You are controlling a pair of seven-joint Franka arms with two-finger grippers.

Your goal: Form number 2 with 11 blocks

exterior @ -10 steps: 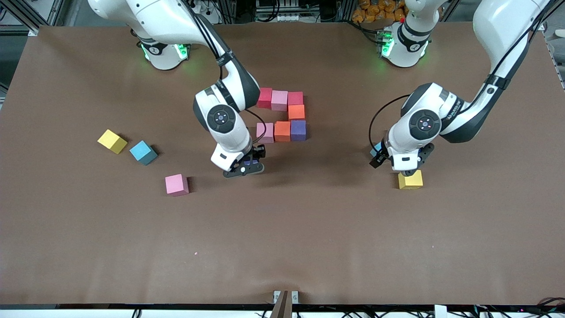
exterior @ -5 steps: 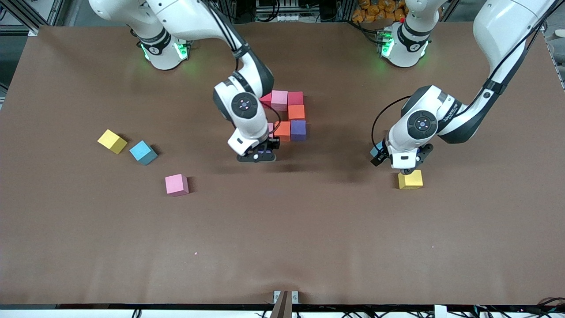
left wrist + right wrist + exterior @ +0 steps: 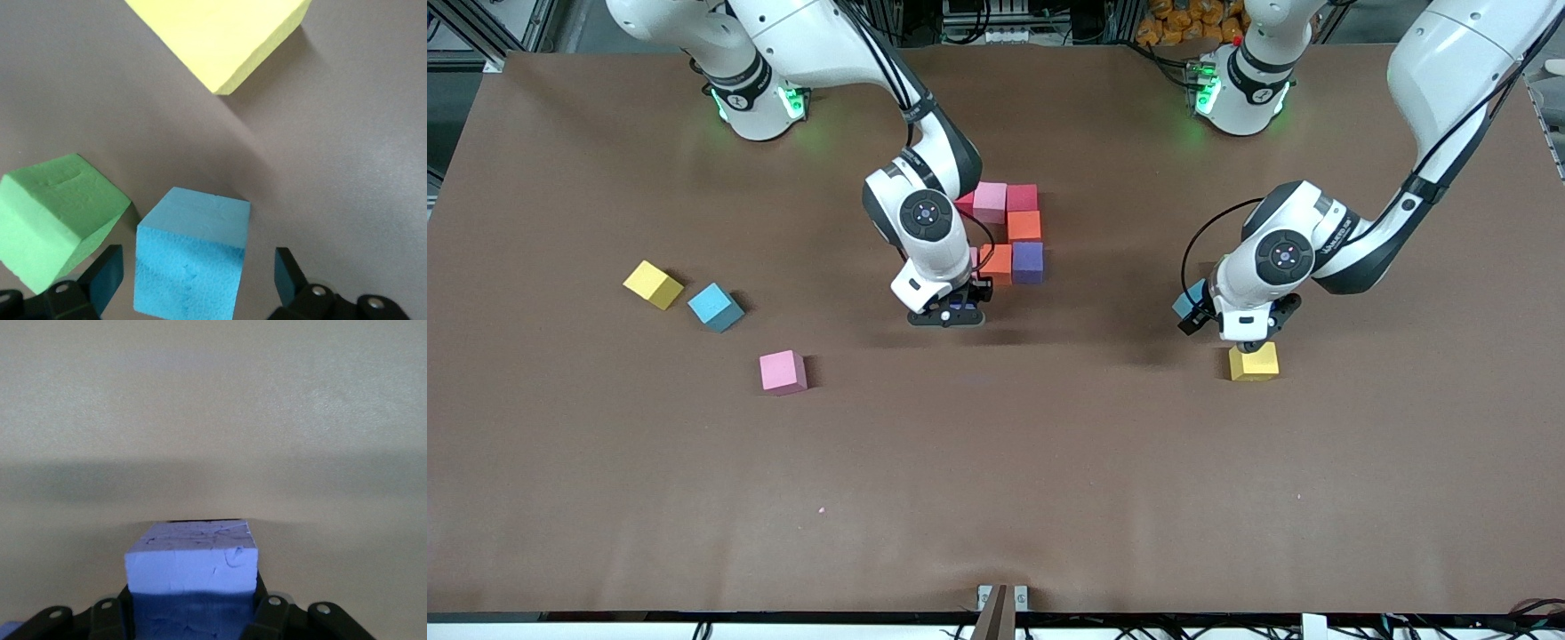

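My right gripper (image 3: 947, 316) is shut on a purple block (image 3: 959, 308), seen close in the right wrist view (image 3: 191, 563), low over the table beside the laid blocks. These are a pink block (image 3: 990, 201), a red one (image 3: 1022, 196), orange (image 3: 1024, 226), purple (image 3: 1028, 262) and orange (image 3: 996, 263); another red and another pink are mostly hidden by the right arm. My left gripper (image 3: 1252, 345) is open, its fingers either side of a light blue block (image 3: 193, 263), apart from it. A yellow block (image 3: 1254, 362) lies close by.
A green cube (image 3: 57, 217) sits right beside the light blue block under the left hand. Toward the right arm's end of the table lie a yellow block (image 3: 652, 284), a light blue block (image 3: 714, 307) and a pink block (image 3: 783, 372).
My right arm has carried the purple block toward the laid blocks. My left hand has shifted slightly over the yellow block's area.
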